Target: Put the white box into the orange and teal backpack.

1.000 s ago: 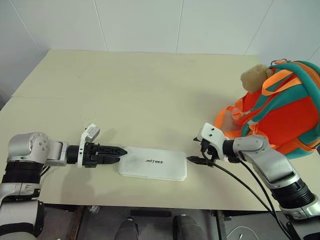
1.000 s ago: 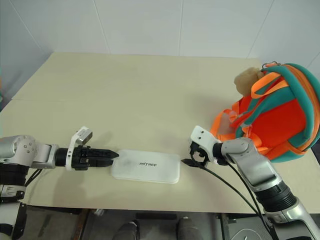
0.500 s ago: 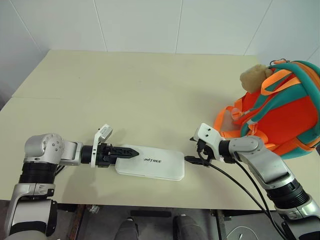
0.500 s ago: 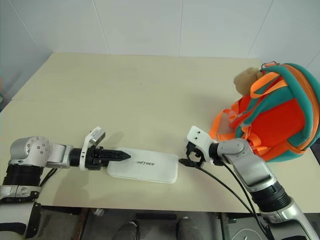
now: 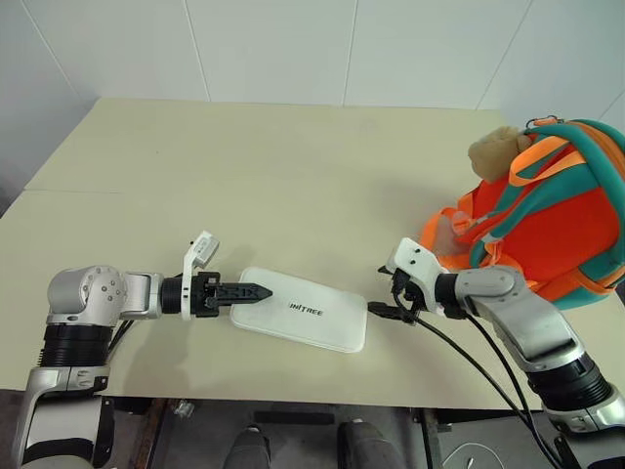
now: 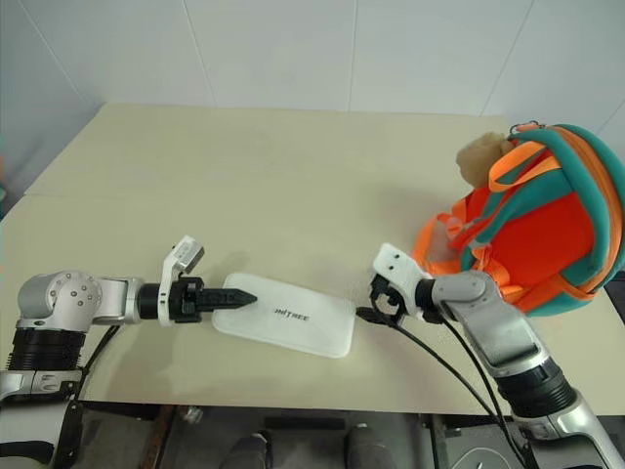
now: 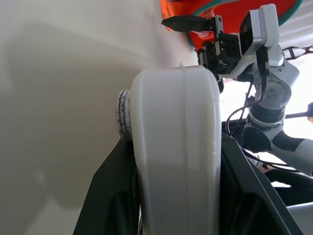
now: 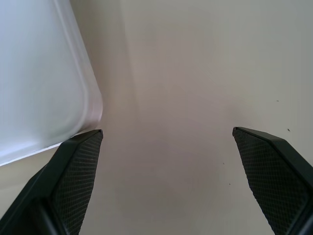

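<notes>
Left claw [image 5: 256,290] clamped on flat white plastic box [image 5: 308,315]; right claw [image 5: 379,309] apart at far end. Lift level, left end held, toward orange-teal fabric backpack [image 5: 547,220].

- Both eye views look forward and down from the head over the same tabletop [image 5: 293,156].
- The left wrist view sits close along the white box [image 7: 176,147], facing the right hand [image 7: 188,23].
- The right wrist view hangs near the tabletop beside the box's corner.

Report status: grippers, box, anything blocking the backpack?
Left gripper clamped on white box, that end tilted up. Right gripper open beside box's far end. Backpack at table's right; path clear.
</notes>
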